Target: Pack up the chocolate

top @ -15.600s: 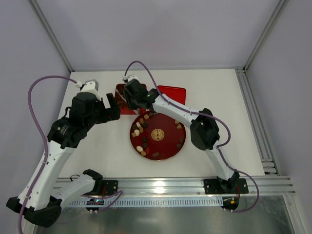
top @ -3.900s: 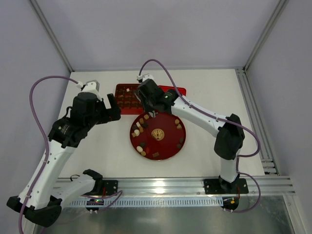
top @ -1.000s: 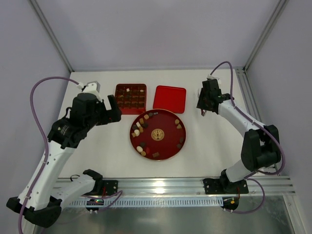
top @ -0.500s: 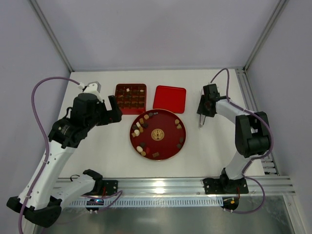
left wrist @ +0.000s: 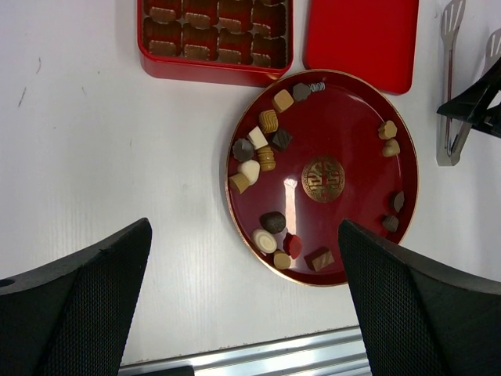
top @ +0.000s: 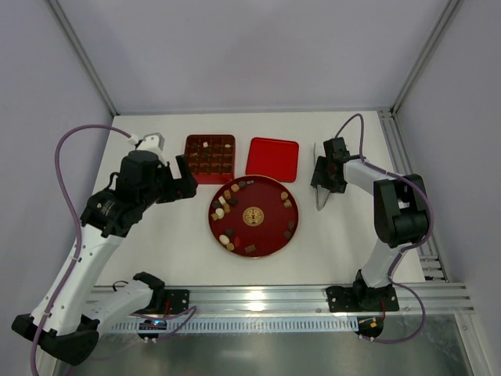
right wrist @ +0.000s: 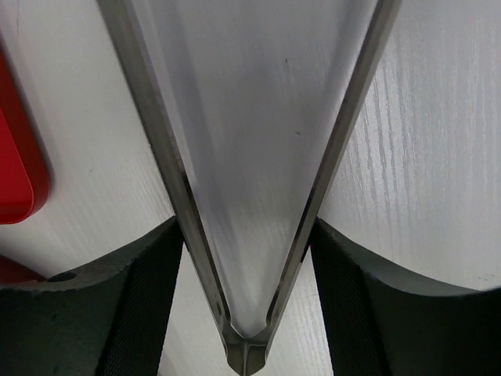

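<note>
Several pieces of chocolate [top: 227, 200] in dark brown, tan and cream lie around a round red plate [top: 270, 229], mostly along its left side [left wrist: 262, 149]. A few more pieces lie in the gridded red box [top: 210, 158] behind it. At the table's right, low over the surface, my right gripper [top: 322, 178] has its pads against both arms of metal tongs [right wrist: 153, 133]. The tongs are spread in a V, with their tips toward the back. Above the table left of the plate hangs my left gripper [top: 184, 174], open and holding nothing.
A flat red lid [top: 272, 159] lies between the box and the right gripper. An aluminium rail [top: 407, 157] runs along the table's right edge, and another crosses the near edge. White walls close in the back and sides.
Over the last second my right gripper has drawn nearer and lower at the table's right side with the tongs, and the tongs' arms have spread wider. The left arm is almost still.
</note>
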Available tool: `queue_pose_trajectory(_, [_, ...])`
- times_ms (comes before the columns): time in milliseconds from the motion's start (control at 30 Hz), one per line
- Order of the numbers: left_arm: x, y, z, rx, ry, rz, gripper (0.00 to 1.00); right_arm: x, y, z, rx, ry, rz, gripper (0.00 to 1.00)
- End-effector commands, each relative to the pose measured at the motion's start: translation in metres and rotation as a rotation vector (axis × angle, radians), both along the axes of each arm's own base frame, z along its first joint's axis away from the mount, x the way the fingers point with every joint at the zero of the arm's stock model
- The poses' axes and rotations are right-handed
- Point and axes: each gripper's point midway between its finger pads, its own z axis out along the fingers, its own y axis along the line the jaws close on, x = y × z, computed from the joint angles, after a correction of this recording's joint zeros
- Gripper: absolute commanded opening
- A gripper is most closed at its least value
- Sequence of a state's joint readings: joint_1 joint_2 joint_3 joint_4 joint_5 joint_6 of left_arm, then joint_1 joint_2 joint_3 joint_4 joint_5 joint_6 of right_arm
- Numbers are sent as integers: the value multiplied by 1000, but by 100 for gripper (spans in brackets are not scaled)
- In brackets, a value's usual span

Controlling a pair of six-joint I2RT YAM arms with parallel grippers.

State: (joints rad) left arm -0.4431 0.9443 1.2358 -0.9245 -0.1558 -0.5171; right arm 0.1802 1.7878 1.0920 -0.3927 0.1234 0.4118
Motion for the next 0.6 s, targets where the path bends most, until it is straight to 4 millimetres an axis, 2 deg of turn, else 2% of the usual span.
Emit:
queue_pose_trajectory(0, [6,-5,6,-28,-31,-5,100,7,2,11,9,-22,-6,68])
queue_pose_trajectory(200, [6,-6,4,-29,-25,-6,100,6,1,14,6,-25,-4,81])
queue_pose_trajectory(333, [6,-6,5,-30,-27,-6,100,5,0,18,5,-30,-5,84])
queue_pose_trajectory(567, [5,-5,4,-30,-26,-3,100,5,-3,45,1,-85,-15,87])
